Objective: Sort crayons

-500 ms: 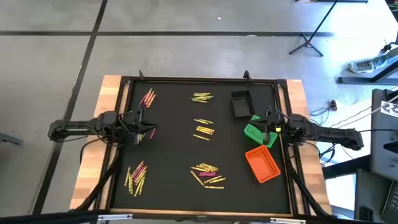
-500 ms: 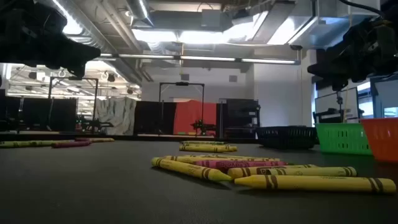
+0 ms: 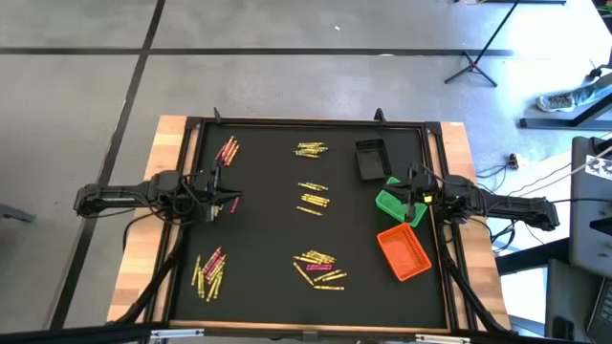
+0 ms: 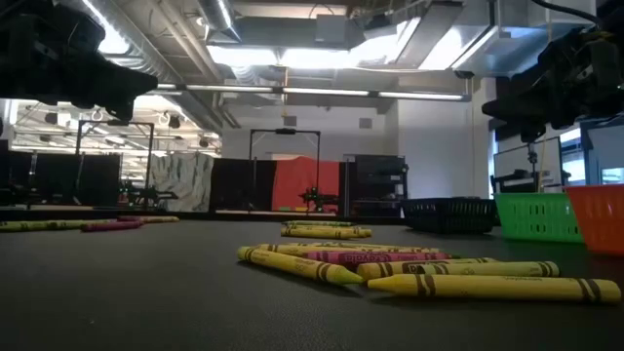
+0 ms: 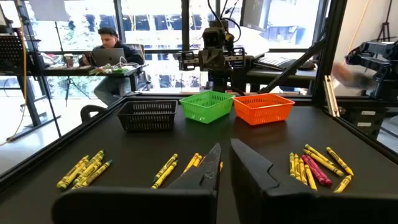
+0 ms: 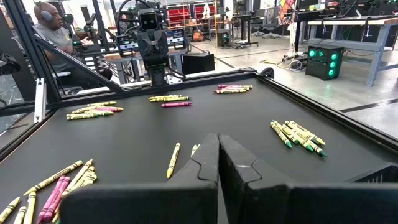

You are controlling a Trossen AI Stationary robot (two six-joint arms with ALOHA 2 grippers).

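I'm hovering the left gripper (image 3: 232,199) and right gripper (image 3: 400,198), fingers pinched empty; probably I'm opening wide before descending on one of the crayons (image 3: 313,199).

Two dark arms with matte black fingers

The left arm (image 3: 124,198) and right arm (image 3: 502,205) are built of black jointed segments; a small yellow marking is carried near the right gripper (image 3: 413,199), and wedge-shaped, stepped fingers (image 6: 245,171) are seen.
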